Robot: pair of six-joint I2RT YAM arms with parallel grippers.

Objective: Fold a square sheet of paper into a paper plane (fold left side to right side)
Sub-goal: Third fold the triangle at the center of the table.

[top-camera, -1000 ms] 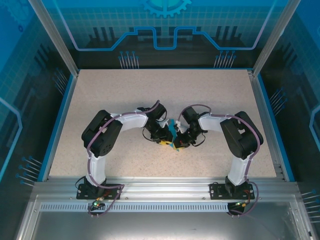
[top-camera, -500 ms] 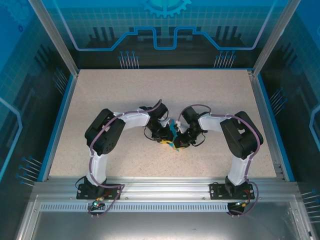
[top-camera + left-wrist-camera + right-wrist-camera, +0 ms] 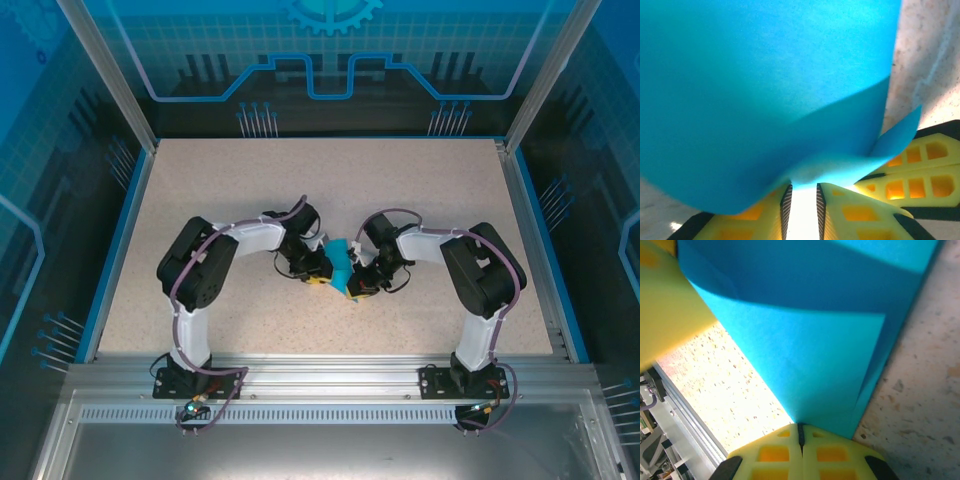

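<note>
The square sheet of paper (image 3: 340,262), bright cyan-blue and partly folded over itself, lies on the table's middle between both grippers. My right gripper (image 3: 353,290) is shut on a lower corner of the paper (image 3: 815,350); its yellow jaws (image 3: 800,426) meet with the corner pinched in the seam. My left gripper (image 3: 320,275) is just left of the sheet. In the left wrist view the paper (image 3: 765,90) bulges over the tips of the left gripper (image 3: 803,186), whose jaws stand a narrow gap apart with nothing between them. The right gripper's yellow fingers (image 3: 920,170) show beside it.
The beige speckled table (image 3: 250,190) has a blue rim and tinted panels on three sides. An aluminium rail (image 3: 330,375) carrying the arm bases runs along the near edge. Both arms crowd the middle of the table.
The left arm has swung its elbow leftward and its gripper has drawn slightly up and left. More of the cyan paper now shows between the grippers. The right arm has stayed put.
</note>
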